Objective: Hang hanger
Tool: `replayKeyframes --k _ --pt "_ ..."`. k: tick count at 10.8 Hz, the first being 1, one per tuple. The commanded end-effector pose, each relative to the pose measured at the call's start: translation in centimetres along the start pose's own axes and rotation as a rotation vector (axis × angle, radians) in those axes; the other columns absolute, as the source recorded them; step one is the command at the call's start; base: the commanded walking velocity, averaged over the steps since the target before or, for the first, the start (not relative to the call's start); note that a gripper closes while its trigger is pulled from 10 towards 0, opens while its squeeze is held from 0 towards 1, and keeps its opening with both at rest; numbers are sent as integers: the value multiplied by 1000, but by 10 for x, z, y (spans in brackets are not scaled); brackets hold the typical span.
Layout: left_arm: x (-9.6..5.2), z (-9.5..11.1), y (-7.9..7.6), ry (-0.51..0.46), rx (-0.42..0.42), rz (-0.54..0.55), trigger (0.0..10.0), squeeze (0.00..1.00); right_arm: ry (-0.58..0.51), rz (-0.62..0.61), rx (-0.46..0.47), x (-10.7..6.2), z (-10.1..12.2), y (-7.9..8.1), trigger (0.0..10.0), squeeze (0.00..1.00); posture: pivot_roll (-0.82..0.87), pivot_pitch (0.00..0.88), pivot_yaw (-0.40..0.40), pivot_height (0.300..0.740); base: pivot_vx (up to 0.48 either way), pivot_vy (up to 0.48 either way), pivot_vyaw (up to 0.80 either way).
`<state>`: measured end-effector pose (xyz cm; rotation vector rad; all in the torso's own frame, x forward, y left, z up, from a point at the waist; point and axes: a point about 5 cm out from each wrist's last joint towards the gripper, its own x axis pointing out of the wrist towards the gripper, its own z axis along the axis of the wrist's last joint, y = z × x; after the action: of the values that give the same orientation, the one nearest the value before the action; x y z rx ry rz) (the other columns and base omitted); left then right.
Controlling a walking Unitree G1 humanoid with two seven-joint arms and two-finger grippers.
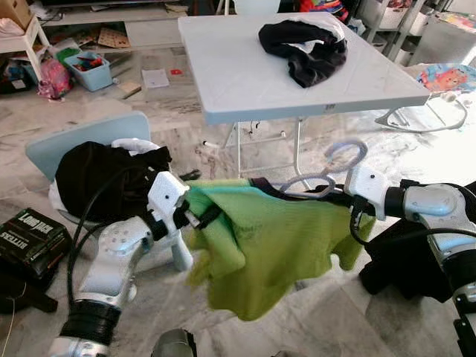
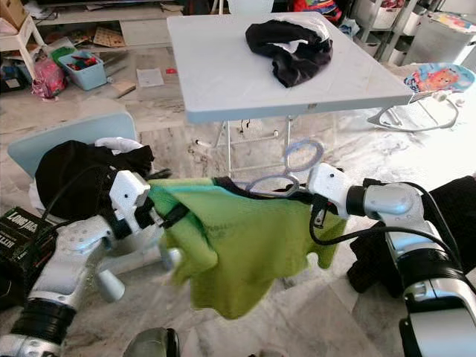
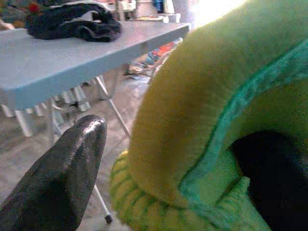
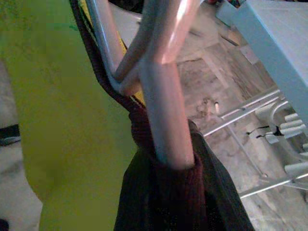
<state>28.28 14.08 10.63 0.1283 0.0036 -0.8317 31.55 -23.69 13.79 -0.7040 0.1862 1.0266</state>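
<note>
hanger (image 1: 327,175) w/ green top (image 1: 275,238): r gripper's jaws clamp it, l's are open.

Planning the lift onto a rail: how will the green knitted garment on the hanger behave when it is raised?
The green knitted garment is probably floppy: it sags in folds between the left hand and right hand. It may slip along the pale metal hanger, since it bunches unevenly.

A pale lavender hanger (image 1: 327,175) sits tilted in mid-air in front of the desk, its hook (image 1: 346,155) pointing up and toward the desk. A lime-green knitted garment (image 1: 260,245) with a dark neckline is draped over it, hanging down in loose folds above the floor.
</note>
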Motion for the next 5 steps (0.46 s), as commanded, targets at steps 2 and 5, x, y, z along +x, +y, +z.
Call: replayKeyframes --k 2,5 --pt "-7 0 -7 41 -15 -112 0 0 48 -22 -84 -3 1 -7 10000 0 -80 0 -41 740 0 0 0" --pt "-40 -17 7 209 49 -101 10000 0 143 -154 -154 -10 -5 -22 10000 0 -76 0 -39 740 0 0 0"
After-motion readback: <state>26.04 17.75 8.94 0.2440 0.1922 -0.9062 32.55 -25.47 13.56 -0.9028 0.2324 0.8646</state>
